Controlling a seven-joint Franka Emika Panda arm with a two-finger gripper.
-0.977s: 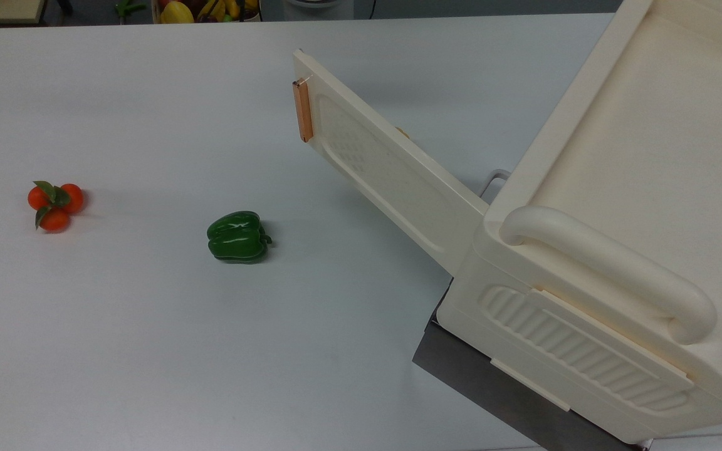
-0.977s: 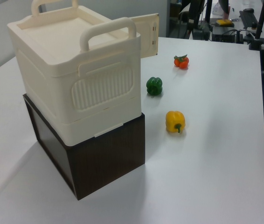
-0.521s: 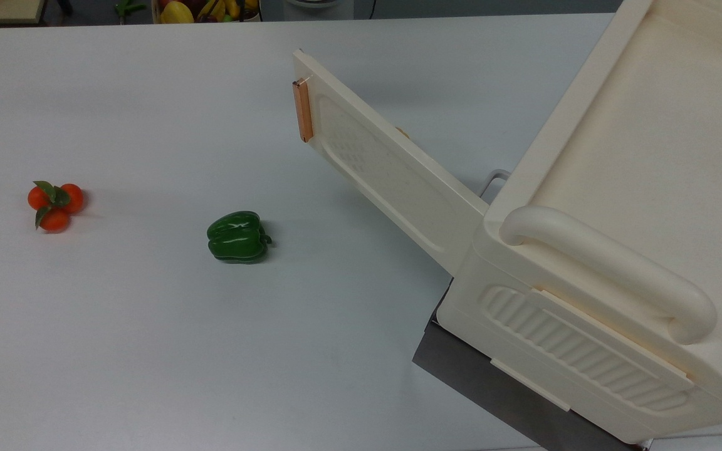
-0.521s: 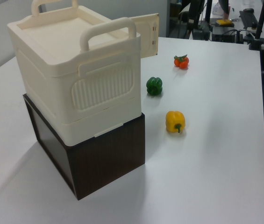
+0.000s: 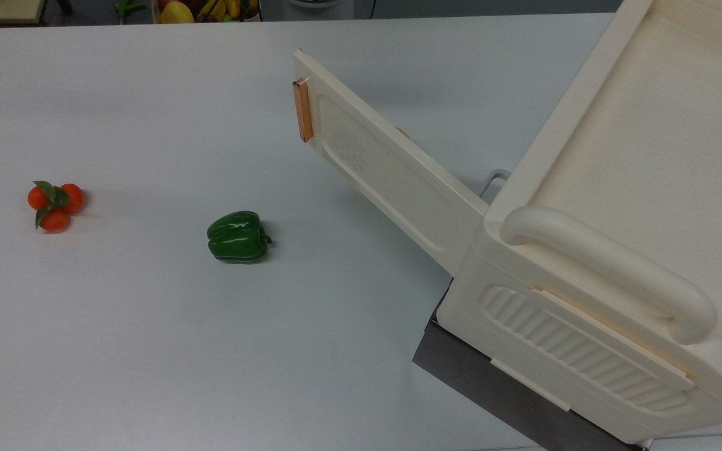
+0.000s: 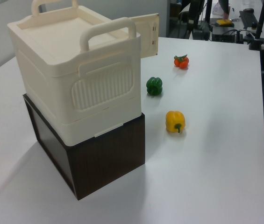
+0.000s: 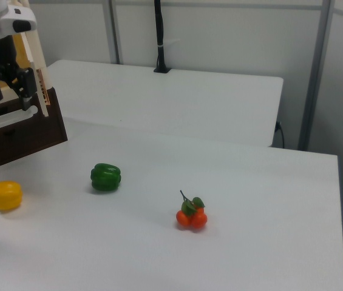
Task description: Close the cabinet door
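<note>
The cabinet door point(image 5: 392, 175) is a long cream panel, swung wide open towards the top view's upper left, with a copper strip handle point(image 5: 302, 111) at its free end. In the left view the cabinet door point(image 6: 148, 29) pokes out behind the cream cabinet point(image 6: 75, 70). The right view shows the cabinet door point(image 7: 36, 63) edge-on at the far left. My gripper point(image 7: 10, 90) hangs just to the right view's left of that edge, black fingers point(image 7: 27, 85) apart, holding nothing.
The cabinet point(image 5: 618, 250) sits on a dark brown box point(image 6: 99, 158). On the white table point(image 5: 148, 344) lie a green pepper point(image 5: 237, 236), a tomato cluster point(image 5: 55, 203) and a yellow pepper point(image 6: 175, 121). A white wire handle point(image 5: 494, 178) sits behind the door.
</note>
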